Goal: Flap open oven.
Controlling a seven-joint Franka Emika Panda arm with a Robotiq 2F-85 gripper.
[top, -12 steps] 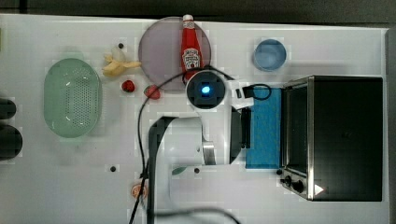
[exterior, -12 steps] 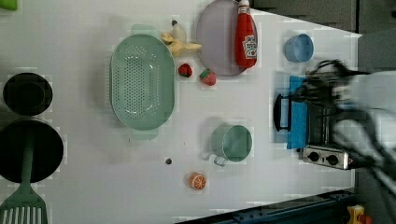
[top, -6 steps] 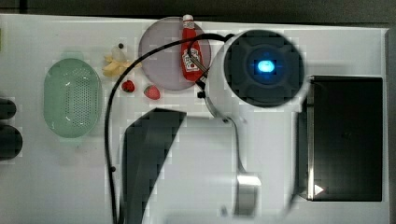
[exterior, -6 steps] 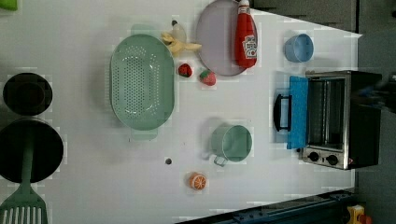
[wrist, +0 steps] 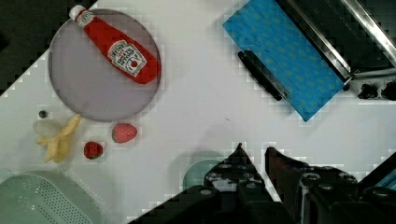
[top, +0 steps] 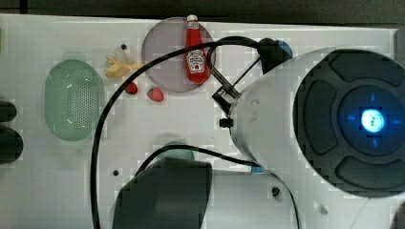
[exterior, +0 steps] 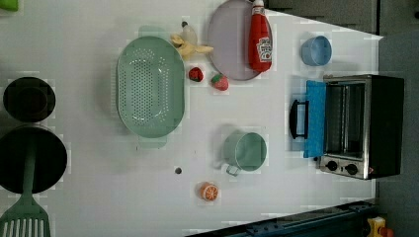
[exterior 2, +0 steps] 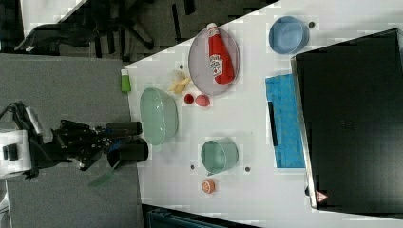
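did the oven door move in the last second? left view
No. The oven door lies flapped open toward the green mug, same place as before.

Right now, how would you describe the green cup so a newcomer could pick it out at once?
In the left view, start at the oven with its blue door flapped down onto the white table. The green cup stands just beyond the door's dark handle. It is small, round and has a side handle, unlike the big perforated green strainer, and a small orange lies beside it.
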